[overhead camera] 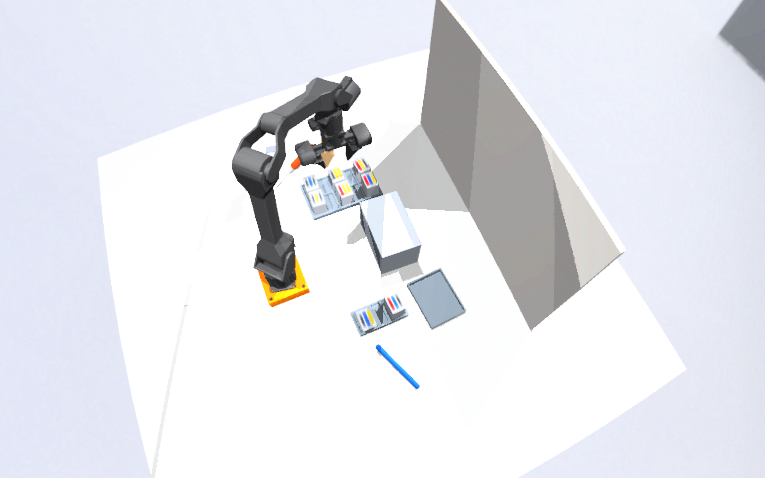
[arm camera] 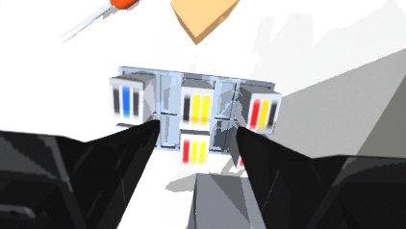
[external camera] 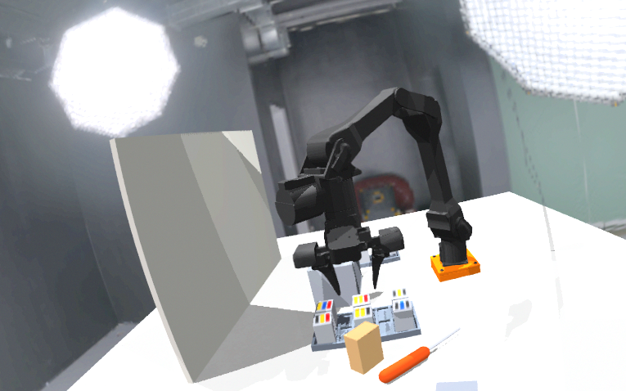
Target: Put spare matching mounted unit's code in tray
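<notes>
The mounted unit (overhead camera: 390, 228) (external camera: 317, 286) (arm camera: 218, 204) is a grey box; its printed back is hidden. Several striped spares stand in the large rack (overhead camera: 330, 214) (external camera: 325, 346) (arm camera: 168, 93): black-yellow-yellow (overhead camera: 336, 174) (external camera: 362, 312) (arm camera: 196, 108) in the middle, red-yellow-yellow (overhead camera: 345, 191) (external camera: 361, 298) (arm camera: 194, 150) beside it, black-blue-black (overhead camera: 310, 182) (external camera: 402, 306) (arm camera: 126, 102) and red-yellow-black (overhead camera: 361, 165) (external camera: 324, 319) (arm camera: 263, 115) at the ends. My gripper (overhead camera: 335, 160) (external camera: 357, 290) (arm camera: 198, 126) is open and empty above the rack's middle column. The grey tray (overhead camera: 436, 298) is empty.
A tan block (external camera: 363, 348) (arm camera: 204, 19) and an orange screwdriver (external camera: 405, 364) (arm camera: 124, 4) lie beyond the rack. A tall panel (overhead camera: 492, 148) (external camera: 199, 242) stands along one side. A small rack (overhead camera: 380, 323) with two units and a blue pen (overhead camera: 397, 366) lie near the tray.
</notes>
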You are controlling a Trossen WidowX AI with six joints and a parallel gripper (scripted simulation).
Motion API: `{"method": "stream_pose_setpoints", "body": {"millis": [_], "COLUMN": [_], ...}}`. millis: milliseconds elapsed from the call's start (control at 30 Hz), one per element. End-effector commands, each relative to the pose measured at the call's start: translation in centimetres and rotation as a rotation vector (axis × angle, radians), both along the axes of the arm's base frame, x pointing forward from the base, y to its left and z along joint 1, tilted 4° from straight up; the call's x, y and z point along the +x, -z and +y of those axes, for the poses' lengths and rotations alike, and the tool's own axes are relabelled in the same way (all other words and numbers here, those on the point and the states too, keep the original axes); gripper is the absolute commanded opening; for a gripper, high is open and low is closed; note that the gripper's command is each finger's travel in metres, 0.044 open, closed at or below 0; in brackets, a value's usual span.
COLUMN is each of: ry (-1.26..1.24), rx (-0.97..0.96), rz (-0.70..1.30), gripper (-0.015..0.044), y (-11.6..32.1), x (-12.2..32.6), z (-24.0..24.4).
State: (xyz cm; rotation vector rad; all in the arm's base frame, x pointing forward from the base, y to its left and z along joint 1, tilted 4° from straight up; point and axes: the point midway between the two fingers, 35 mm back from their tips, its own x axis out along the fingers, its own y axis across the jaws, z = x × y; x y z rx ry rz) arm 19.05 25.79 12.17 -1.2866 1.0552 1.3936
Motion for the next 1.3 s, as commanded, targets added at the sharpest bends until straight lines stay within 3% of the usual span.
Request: {"method": "stream_pose_setpoints", "body": {"millis": [0, 1267], "ry": [-0.005, -0.005], "rx": [0.001, 0.001], "rz": [0.001, 0.001], "gripper": [0.0300, 0.0300], "y": [0.5, 6.7], "x": [0.0, -0.3], "z": [0.1, 0.5]}}
